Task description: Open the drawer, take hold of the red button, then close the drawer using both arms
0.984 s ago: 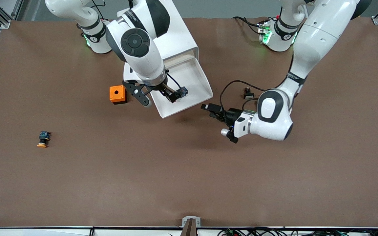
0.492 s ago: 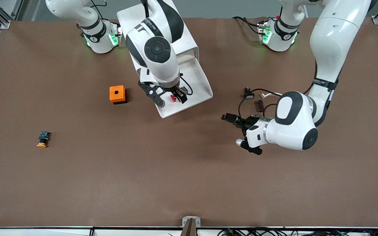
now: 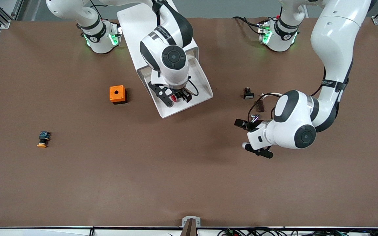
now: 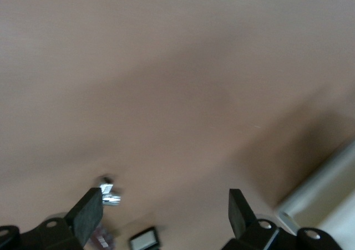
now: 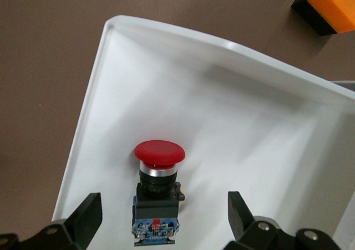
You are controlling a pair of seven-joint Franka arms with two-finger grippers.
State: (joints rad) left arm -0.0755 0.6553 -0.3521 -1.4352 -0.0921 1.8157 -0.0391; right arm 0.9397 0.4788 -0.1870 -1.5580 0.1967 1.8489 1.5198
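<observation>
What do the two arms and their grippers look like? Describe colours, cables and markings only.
Both the right arm and left arm are glossy white with black bands, round dark joint caps, small grey lettering and green lights at the bases. Black cables loop near each wrist. The right gripper and left gripper have black fingers.

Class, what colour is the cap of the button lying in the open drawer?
Red; the button shows best in the right wrist view.

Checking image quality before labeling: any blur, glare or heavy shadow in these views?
Left wrist view: soft all over, the open left pincer over shadowed table. Right wrist view: sharp, the button clear in the drawer between the open right pincer fingers, mild sheen on the rim. Front view: even light, soft arm shadows.
</observation>
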